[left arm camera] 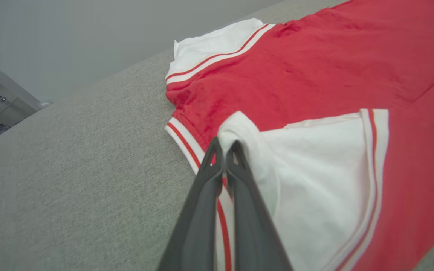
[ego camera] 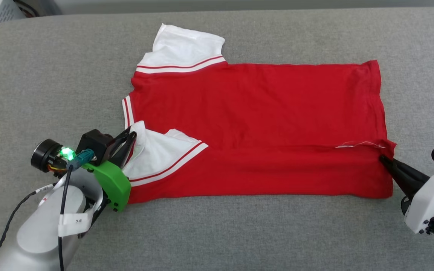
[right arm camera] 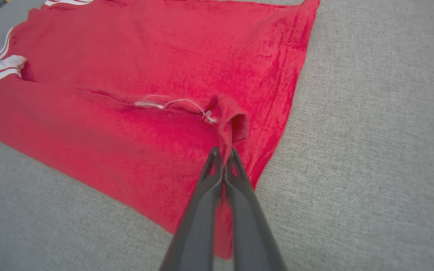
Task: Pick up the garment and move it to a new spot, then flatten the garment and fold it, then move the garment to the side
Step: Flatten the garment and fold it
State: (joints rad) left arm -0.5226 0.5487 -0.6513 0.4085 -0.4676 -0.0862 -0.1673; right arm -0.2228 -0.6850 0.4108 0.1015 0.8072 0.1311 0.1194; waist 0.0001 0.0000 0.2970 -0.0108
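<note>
Garment lies flat on the worktop, long axis left-right. Your left pincer pinches the near sleeve, your right pincer the near hem corner, probably one layer. Next fold goes away from you.

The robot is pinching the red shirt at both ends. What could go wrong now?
1. The left gripper pinches only a small bunch of the white sleeve, and the right gripper only a hem corner of the garment. A tug might pull either free.
2. If one arm moves faster, the folded strip could end up crooked.
3. The loose white thread beside the right gripper might snag.
</note>
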